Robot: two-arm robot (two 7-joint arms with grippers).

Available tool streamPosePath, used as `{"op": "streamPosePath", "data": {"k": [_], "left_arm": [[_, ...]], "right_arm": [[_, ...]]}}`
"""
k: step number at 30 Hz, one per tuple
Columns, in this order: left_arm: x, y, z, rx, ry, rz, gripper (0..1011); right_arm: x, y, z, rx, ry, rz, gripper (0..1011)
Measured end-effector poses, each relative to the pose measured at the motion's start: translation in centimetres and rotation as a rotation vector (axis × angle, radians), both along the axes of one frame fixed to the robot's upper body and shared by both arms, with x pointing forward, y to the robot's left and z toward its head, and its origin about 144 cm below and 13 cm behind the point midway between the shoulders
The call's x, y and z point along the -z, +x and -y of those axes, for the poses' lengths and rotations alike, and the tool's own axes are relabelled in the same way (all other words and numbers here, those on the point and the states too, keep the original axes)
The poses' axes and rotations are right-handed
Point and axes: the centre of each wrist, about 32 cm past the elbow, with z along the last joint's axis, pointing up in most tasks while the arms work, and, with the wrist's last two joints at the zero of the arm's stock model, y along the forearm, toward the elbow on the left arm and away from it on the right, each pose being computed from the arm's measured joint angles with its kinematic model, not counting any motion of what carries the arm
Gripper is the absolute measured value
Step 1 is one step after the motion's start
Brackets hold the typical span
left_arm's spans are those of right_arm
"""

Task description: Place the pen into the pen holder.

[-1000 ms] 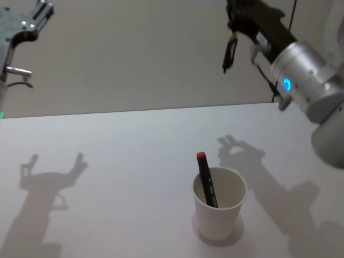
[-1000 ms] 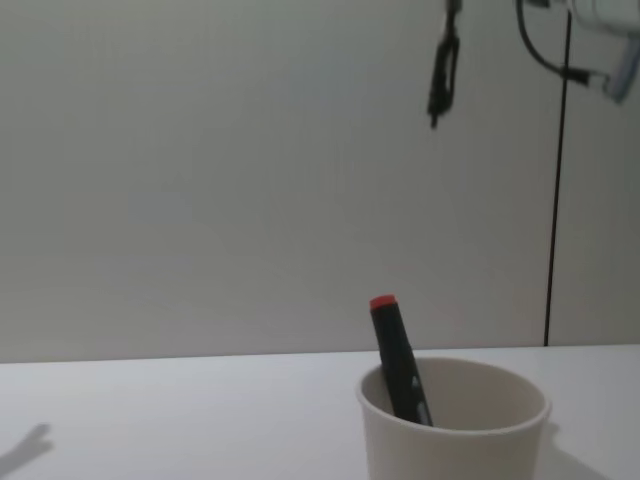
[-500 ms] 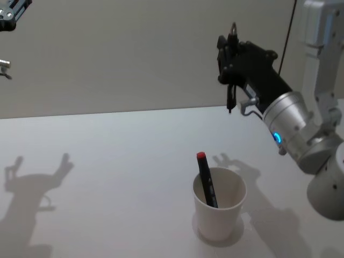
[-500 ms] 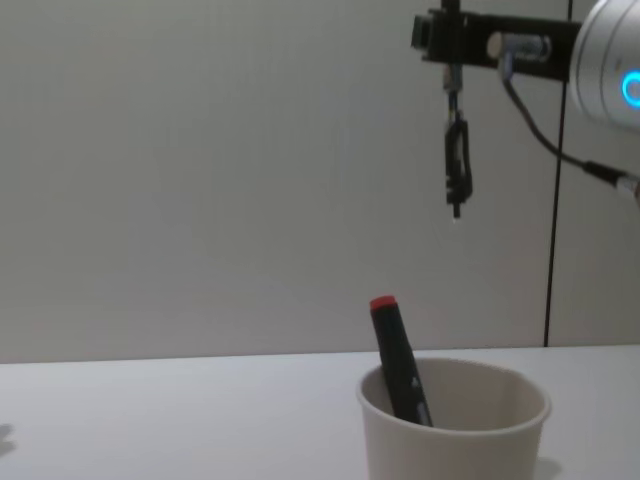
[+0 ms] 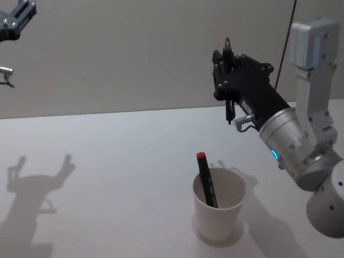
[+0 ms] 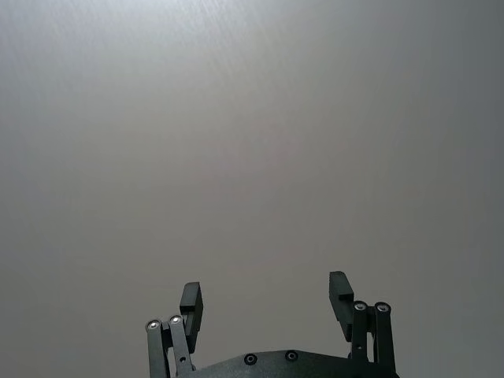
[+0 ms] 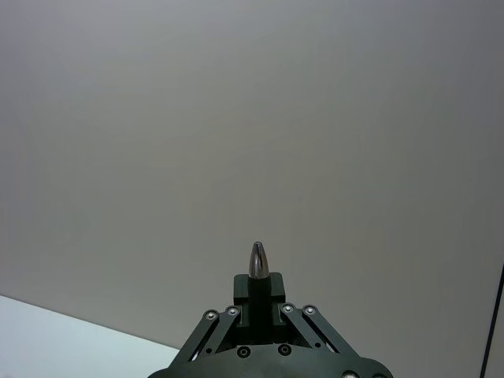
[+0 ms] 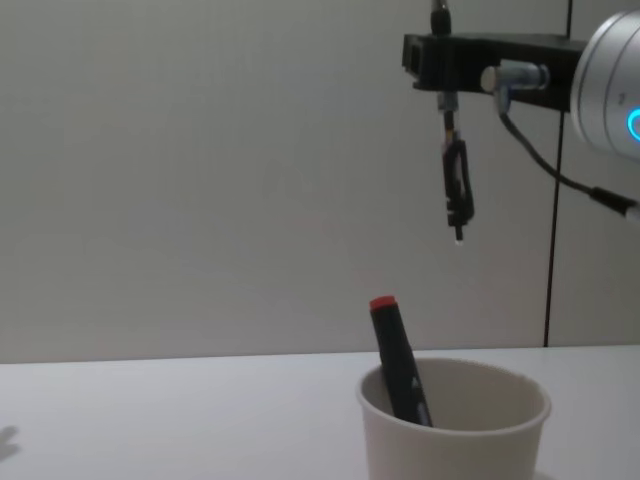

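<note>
1. On the far left, my left tool [image 5: 12,24] hangs high above the table [image 5: 107,156], well apart from everything. In its wrist view the fingers [image 6: 191,303] are spread wide with nothing between them. It has drifted only slightly in the last second, so I treat it as parked.

2. In the middle, the pen holder [image 5: 219,207] stands upright on the table near the front. A black marker with a red cap [image 5: 206,180] already leans inside it, against the left side of the rim. Neither has shifted against the earlier frames.

3. On the right, my right tool [image 5: 226,70] is clamped on a slim dark pen [image 8: 457,190], which hangs upright with its tip pointing up. The right wrist view shows the pen's metal end [image 7: 258,260] poking up between the closed fingers.

4. What changed: a second ago that tool was up near the top of the head view. It has since come down and now holds the pen lower, above and a little behind the holder, still clear of the rim.

5. My read: the approach is under way, and the pen still has to be lined up over the opening, lowered and let go.
</note>
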Motion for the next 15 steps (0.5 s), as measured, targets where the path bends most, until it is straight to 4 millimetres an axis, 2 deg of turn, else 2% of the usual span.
{"op": "streamPosePath", "data": {"k": [10,15], "left_arm": [[0.0,-0.4,0.2,-0.002,-0.013,-0.038,1001],[0.0,-0.6,0.3,-0.002,-0.017,-0.049,1001]], "right_arm": [[-0.3,-1.6,0.4,-0.064,0.005,0.046,125],[-0.1,-4.1,0.7,-0.121,-0.001,0.064,125]]}}
